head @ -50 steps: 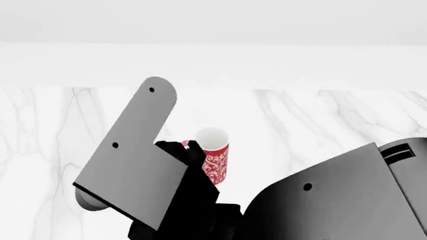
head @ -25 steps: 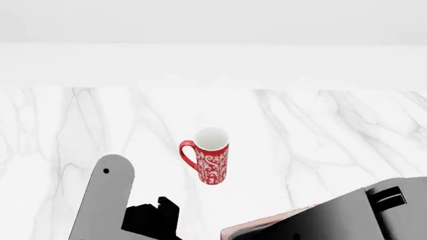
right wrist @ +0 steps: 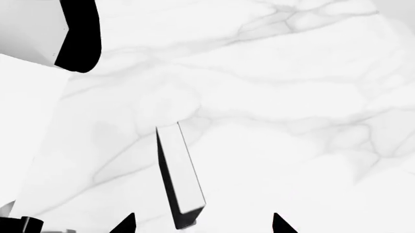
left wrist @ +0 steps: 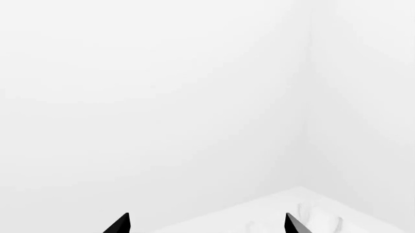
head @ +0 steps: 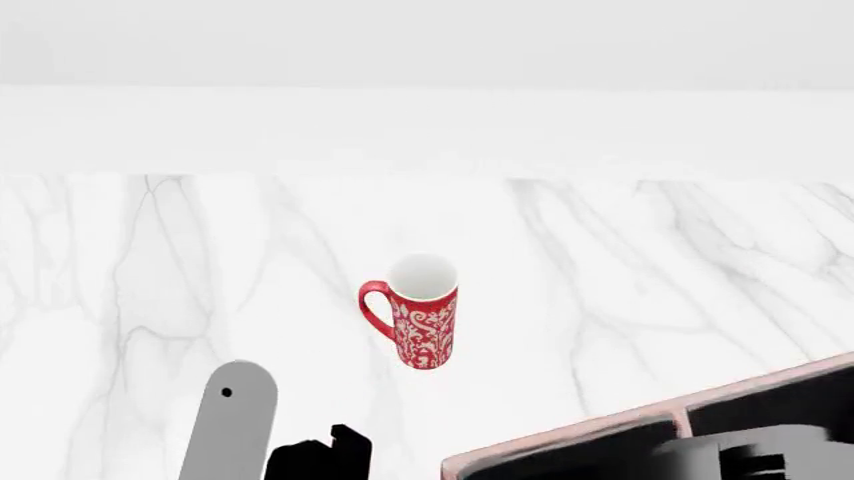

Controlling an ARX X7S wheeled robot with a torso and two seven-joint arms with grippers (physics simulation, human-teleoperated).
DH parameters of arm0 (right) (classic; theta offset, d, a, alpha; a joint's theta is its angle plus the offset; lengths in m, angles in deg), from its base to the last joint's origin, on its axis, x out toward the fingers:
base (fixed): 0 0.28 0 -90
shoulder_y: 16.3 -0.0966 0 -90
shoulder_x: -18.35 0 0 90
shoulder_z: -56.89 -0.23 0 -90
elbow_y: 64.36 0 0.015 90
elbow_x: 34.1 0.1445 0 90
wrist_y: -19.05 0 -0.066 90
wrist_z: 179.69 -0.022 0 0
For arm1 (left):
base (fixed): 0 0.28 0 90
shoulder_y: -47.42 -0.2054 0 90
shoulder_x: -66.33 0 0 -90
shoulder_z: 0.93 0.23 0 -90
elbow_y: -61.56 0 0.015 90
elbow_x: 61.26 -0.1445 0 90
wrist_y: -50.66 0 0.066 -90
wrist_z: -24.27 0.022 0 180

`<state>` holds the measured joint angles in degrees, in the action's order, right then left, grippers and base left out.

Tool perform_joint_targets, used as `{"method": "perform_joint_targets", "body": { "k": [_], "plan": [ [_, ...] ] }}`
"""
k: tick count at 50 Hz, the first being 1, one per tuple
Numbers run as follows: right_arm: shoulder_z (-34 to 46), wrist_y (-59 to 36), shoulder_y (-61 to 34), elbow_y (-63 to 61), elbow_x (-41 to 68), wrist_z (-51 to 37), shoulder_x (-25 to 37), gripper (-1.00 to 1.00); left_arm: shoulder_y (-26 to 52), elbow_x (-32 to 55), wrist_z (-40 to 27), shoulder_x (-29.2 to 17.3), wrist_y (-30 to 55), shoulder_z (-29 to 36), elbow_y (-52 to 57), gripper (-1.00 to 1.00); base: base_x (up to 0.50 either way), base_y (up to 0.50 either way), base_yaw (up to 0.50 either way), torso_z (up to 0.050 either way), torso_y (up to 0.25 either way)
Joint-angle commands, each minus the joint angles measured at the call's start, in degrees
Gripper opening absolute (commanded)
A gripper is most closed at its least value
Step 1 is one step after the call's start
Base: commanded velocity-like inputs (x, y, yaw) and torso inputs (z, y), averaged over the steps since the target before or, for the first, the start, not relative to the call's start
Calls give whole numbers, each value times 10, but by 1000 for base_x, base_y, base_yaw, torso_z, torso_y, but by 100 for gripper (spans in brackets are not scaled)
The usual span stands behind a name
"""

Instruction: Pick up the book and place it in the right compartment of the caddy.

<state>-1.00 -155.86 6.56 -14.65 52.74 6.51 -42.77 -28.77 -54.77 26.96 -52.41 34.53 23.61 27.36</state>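
The book [right wrist: 176, 174], black-covered with white page edges, stands on the marble and shows only in the right wrist view. My right gripper [right wrist: 202, 225] is open, its fingertips [right wrist: 126, 224] wide apart on either side of the book's near end and not touching it. My left gripper [left wrist: 206, 225] is also open and holds nothing, facing a white wall. The caddy [head: 574, 437], with pale pink trim and black-lined compartments, shows at the head view's lower right edge. The blurred right arm [head: 747, 462] covers part of it.
A red patterned mug [head: 416, 312] stands upright on the marble table [head: 641, 260], left of and beyond the caddy. My left arm's grey link [head: 230, 430] rises at the lower left. A grey part with a black edge [right wrist: 75, 34] shows in the right wrist view.
Both arms have dropped toward the head view's bottom edge. The left arm no longer covers the mug. The right arm's retreat has uncovered the caddy's rim and compartments.
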Motion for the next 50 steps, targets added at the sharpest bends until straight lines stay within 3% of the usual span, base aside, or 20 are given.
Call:
{"method": "perform_joint_targets", "body": {
  "k": [1,25,50],
  "plan": [
    [34,44,32,-20,-130,112,5,100,-6,-11,11,15,-6,-11,1,100,0,0,0,0,0],
    [151,154,67,39,-297,197,-8,100,-8,-10,6,22,-15,-4,-2,100,0,0,0,0,0],
    [226,238,103,100,-371,248,-36,100,-13,-9,4,28,-24,-1,-4,100,0,0,0,0,0]
  ]
}}
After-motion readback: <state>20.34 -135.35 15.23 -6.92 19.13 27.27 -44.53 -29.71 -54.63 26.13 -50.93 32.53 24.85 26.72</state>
